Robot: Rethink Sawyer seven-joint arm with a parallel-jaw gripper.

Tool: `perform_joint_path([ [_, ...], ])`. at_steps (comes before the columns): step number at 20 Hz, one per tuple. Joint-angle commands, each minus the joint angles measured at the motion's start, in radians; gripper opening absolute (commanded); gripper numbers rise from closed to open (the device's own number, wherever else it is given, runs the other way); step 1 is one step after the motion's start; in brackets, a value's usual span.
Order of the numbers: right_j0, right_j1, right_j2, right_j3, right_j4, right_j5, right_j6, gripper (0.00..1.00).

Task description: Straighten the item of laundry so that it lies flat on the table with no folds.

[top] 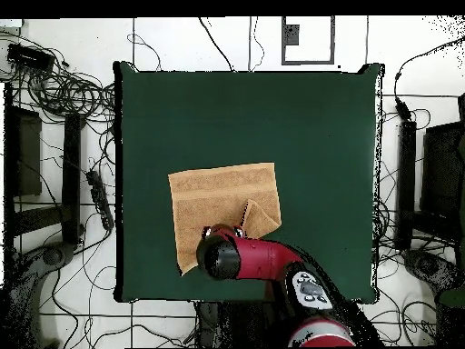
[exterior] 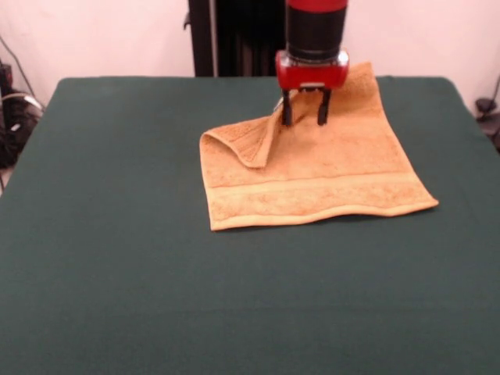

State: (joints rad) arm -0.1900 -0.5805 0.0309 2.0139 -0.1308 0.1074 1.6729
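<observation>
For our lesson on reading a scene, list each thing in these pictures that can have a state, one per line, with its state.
Towel: lying mostly flat on the table, one corner folded over onto it, so not yet straightened.
Gripper: jaws open, pointing down, just above or at the towel beside the folded flap.
Table: green top bearing only the towel.

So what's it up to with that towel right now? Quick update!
Gripper open, fingers spread over the folded corner. Towel mostly flat, one corner flap still turned over. Nothing else on the table.

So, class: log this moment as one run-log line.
towel: one corner folded over | tool: open, at fold's edge | table: towel not yet flat
</observation>
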Motion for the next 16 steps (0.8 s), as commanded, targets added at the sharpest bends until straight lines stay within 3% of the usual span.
perform_joint_path([
  [1, -0.021, -0.082, 0.094, 0.104, -0.032, 0.044, 0.113, 1.00],
  [12, 0.023, -0.137, 0.078, 0.104, -0.009, 0.122, 0.116, 1.00],
  [16, 0.024, -0.080, 0.082, 0.091, -0.015, 0.058, 0.129, 1.00],
])
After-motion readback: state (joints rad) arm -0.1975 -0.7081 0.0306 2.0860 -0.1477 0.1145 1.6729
